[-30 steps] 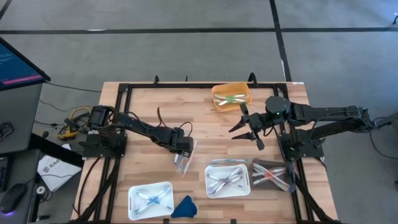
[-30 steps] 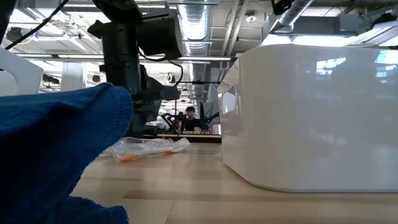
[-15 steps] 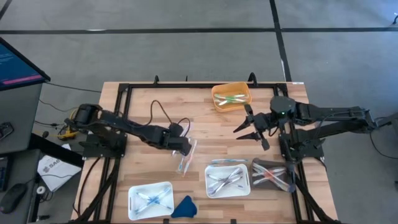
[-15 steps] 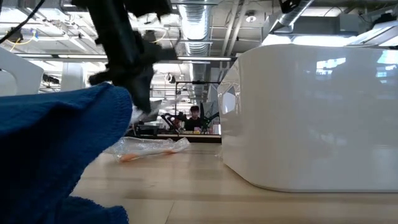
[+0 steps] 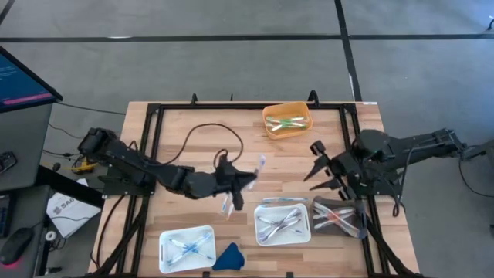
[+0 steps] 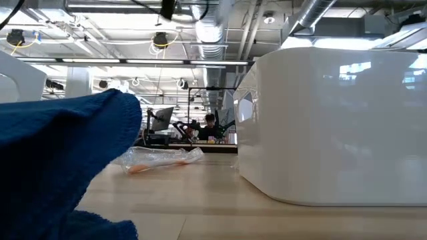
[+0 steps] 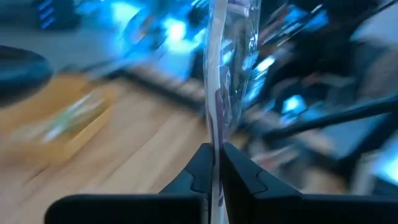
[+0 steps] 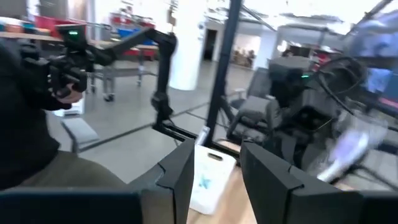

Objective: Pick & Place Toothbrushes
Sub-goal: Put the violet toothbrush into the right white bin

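Observation:
My left gripper (image 5: 245, 177) hangs over the table's middle, shut on a toothbrush in a clear wrapper (image 5: 259, 164), also seen in the left wrist view (image 7: 217, 74). My right gripper (image 5: 320, 168) stands open farther right with nothing between its fingers (image 8: 214, 168). Other toothbrushes lie in an orange tray (image 5: 287, 120), two white trays (image 5: 187, 247) (image 5: 282, 222) and a dark grey tray (image 5: 337, 216). More wrapped toothbrushes lie flat on the wood. My left gripper pinches the wrapped toothbrush between its two fingertips (image 7: 202, 165), partway along its shaft (image 7: 216, 146). The fingers lie across the shaft and point nearly level toward the table's right. The toothbrush is lifted clear of the table, and its long end stands out beyond the fingers.
A blue cloth lump (image 5: 228, 256) lies at the near edge beside the left white tray. A black frame (image 5: 158, 116) runs around the table. A black cable (image 5: 208, 135) loops over the left arm. Bare wood (image 5: 231, 139) lies in the middle.
My left gripper has risen from the table with the wrapped toothbrush, moved toward the right, tipped from pointing down to nearly level and rolled. The toothbrush now hangs clear of the wood. My right gripper has drawn back toward the right and near edges, still open.

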